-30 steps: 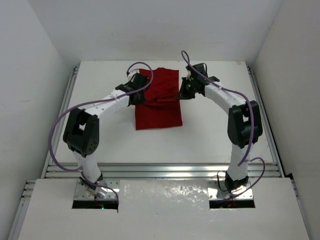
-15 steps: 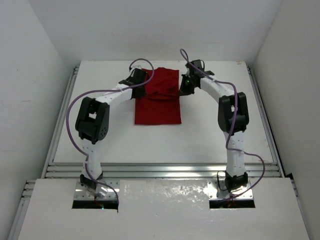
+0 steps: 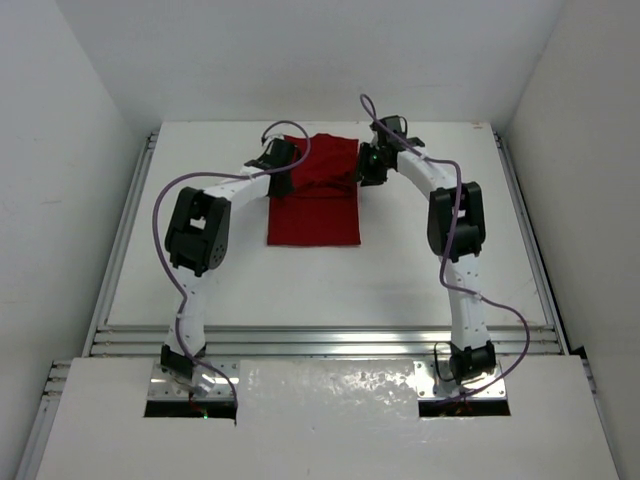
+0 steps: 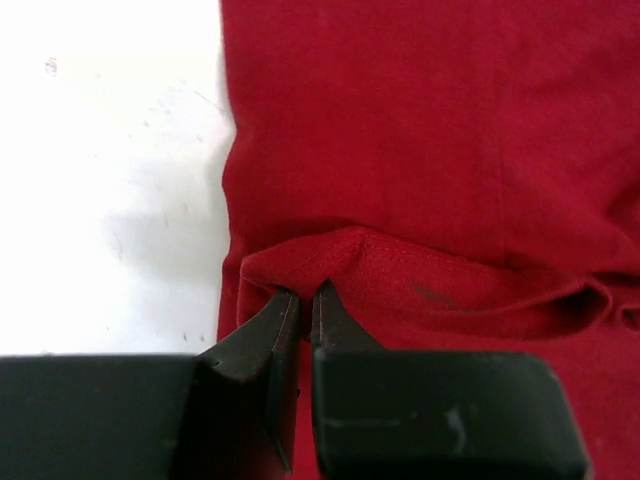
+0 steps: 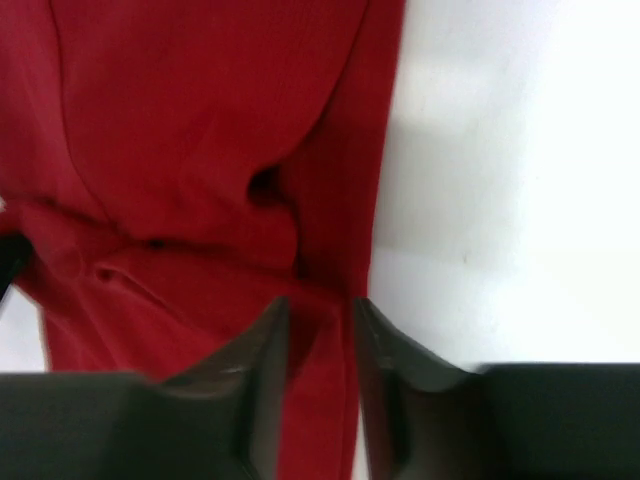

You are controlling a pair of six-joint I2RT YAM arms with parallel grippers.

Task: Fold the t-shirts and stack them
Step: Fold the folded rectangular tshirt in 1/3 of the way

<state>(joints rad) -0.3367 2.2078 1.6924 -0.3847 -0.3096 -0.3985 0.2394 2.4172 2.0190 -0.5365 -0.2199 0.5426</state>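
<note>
The dark red t-shirt (image 3: 315, 205) lies on the white table (image 3: 420, 270) as a narrow rectangle, its far part doubled over in a rumpled fold. My left gripper (image 3: 283, 170) is at the shirt's left edge. In the left wrist view this gripper (image 4: 305, 295) is shut on the hem of the fold of the t-shirt (image 4: 420, 120). My right gripper (image 3: 362, 172) is at the shirt's right edge. In the right wrist view it (image 5: 320, 305) is open, its jaws apart, with the t-shirt's (image 5: 180, 130) edge lying loose between them.
Aluminium rails (image 3: 320, 340) run along the table's near edge and both sides. White walls close in the back and sides. Purple cables (image 3: 165, 200) loop off both arms. Bare table (image 4: 110, 150) shows left of the shirt and to its right (image 5: 520, 180).
Both arms have stretched toward the back of the table, carrying the fold with them. The right jaws, shut before, have parted and let go of the cloth. The left stays shut.
</note>
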